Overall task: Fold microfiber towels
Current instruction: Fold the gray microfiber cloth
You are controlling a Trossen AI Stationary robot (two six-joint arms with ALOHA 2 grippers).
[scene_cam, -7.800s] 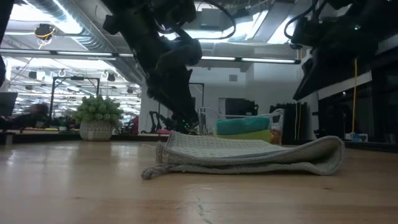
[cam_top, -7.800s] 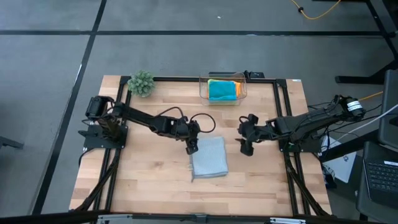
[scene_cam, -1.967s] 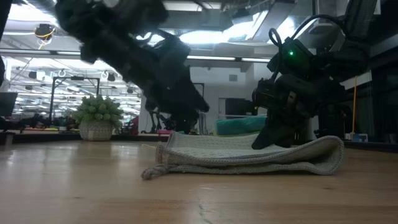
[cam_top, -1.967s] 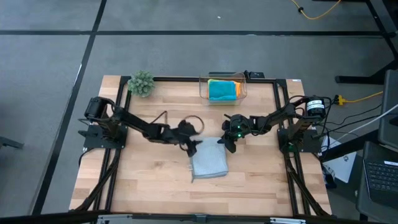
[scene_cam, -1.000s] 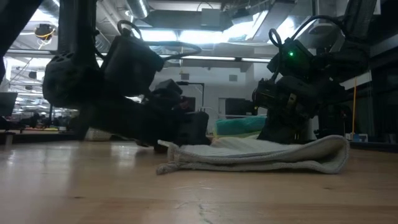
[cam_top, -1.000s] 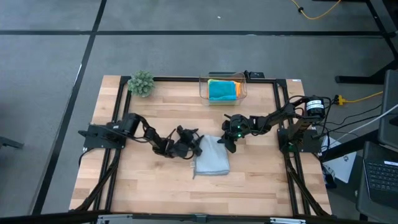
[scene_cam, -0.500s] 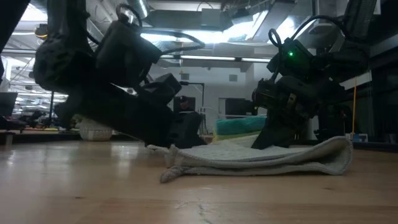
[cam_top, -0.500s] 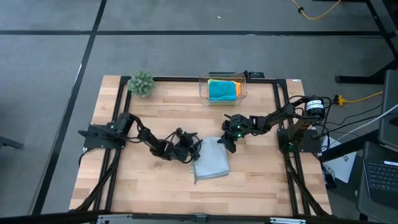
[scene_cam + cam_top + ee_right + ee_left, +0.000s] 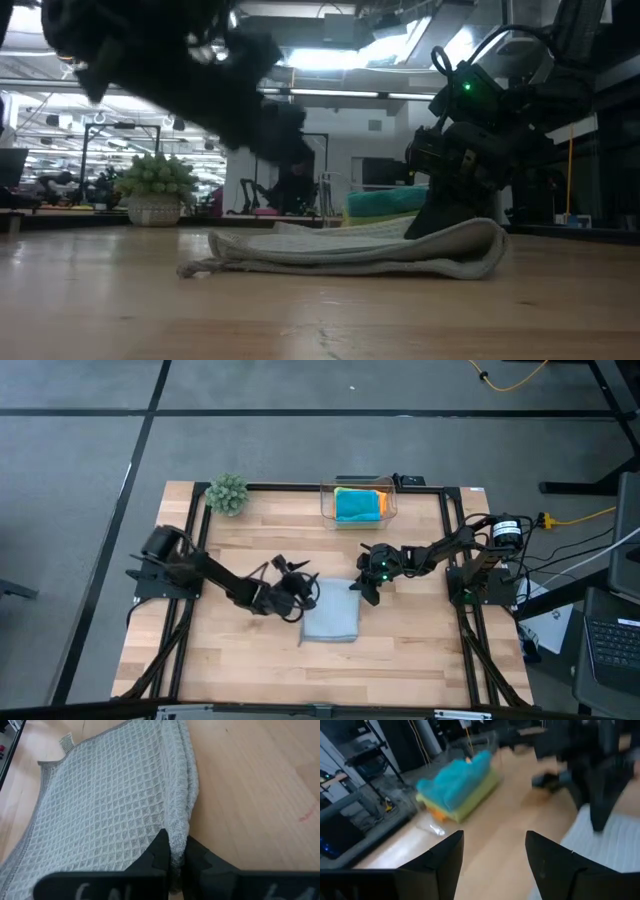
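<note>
Pinching the grey towel (folded edge), the right gripper sits on it.

A pale wooden worktop is seen standing on a grey floor crossed by dark seams. Beyond it, a large hall is shown, lit by long ceiling lights. A yellow cable is laid on the floor.
</note>
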